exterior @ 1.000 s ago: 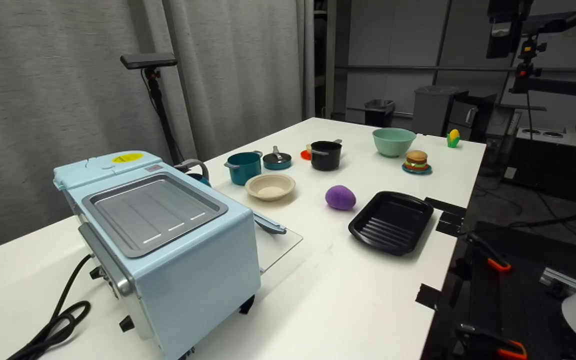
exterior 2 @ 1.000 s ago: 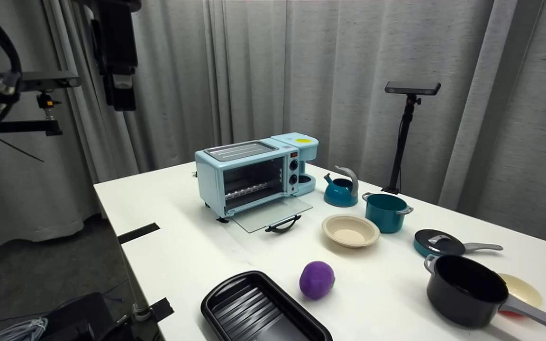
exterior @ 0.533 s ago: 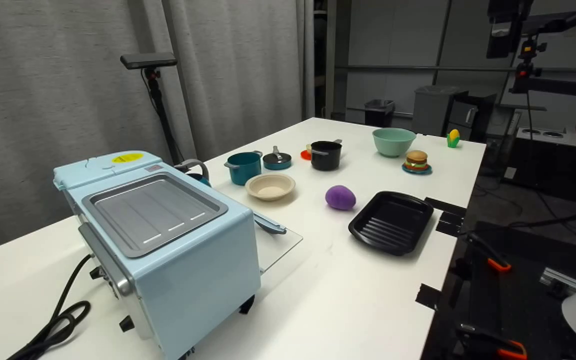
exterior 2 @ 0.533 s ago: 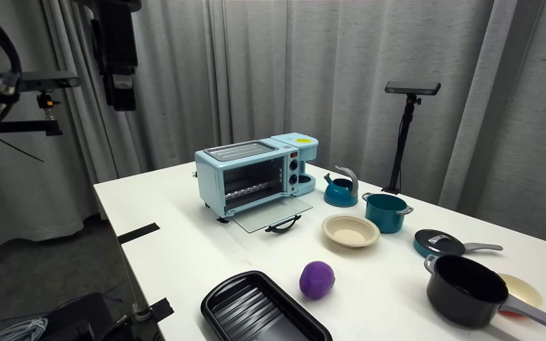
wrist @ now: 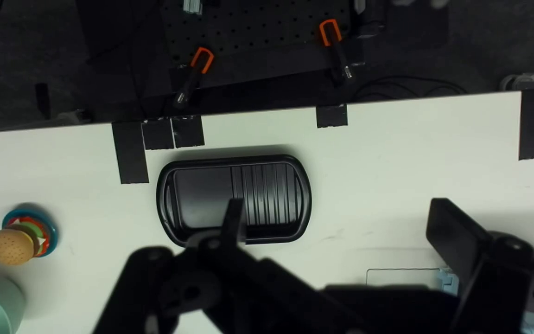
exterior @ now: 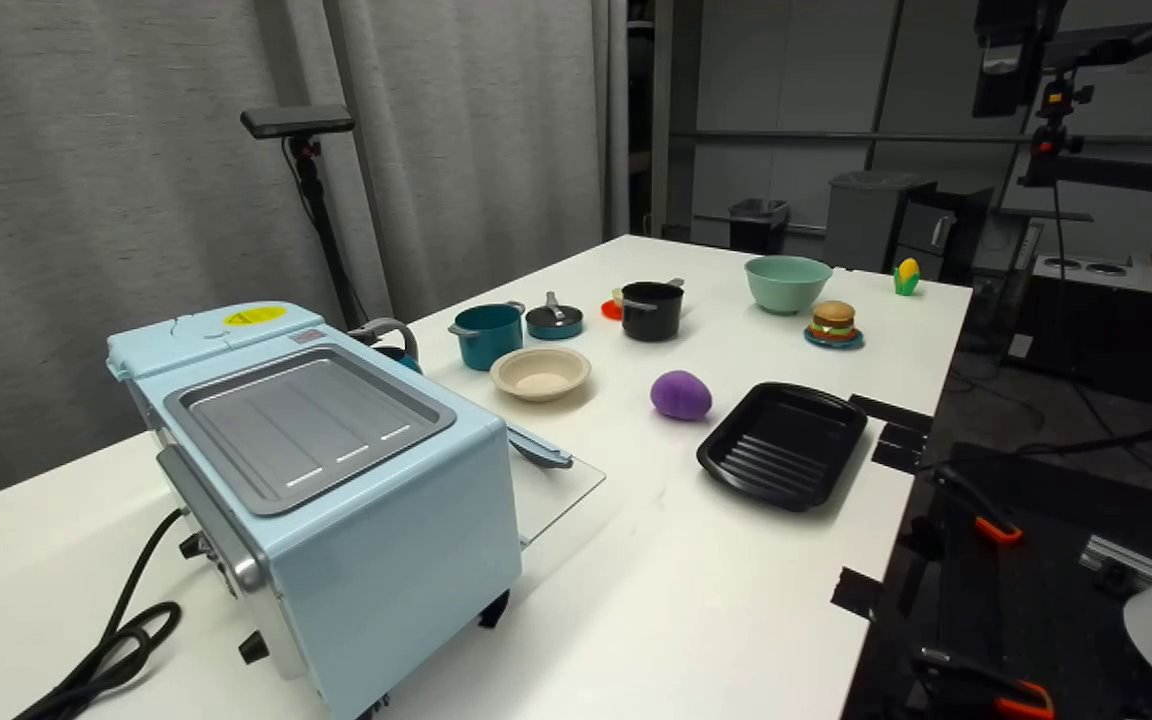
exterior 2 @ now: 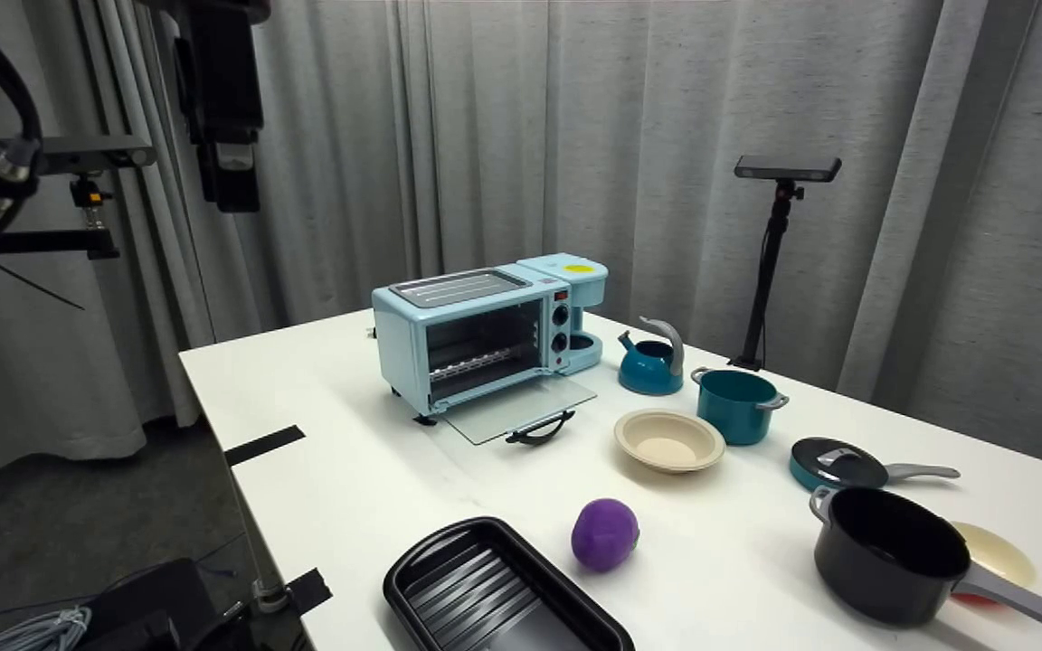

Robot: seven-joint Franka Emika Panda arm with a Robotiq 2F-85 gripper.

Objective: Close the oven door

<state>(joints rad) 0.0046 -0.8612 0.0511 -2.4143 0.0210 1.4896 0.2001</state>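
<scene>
Door (exterior 2: 521,409) down, looks like a gentle lift job

In an exterior view we've got it folded out nearly flat at 5 o'clock from the oven (exterior 2: 485,307). Seems like thin glass, so we'd guess light, stiff, slick and breakable. We'd hook the dark handle (exterior 2: 535,440) from underneath and swing it up. Outward from there: beige bowl (exterior 2: 668,445) near 3 o'clock, could crowd our approach; purple toy (exterior 2: 605,535) at 5; tray (exterior 2: 494,588) farther, at 6. Farthest is our gripper (wrist: 336,211), high toward 10 or 11; the wrist view shows it spread wide, holding nothing.

The oven (exterior: 376,520) looks glossy, the oven door (exterior 2: 519,409) glassy, the curtain (exterior 2: 657,136) matt cloth.
</scene>
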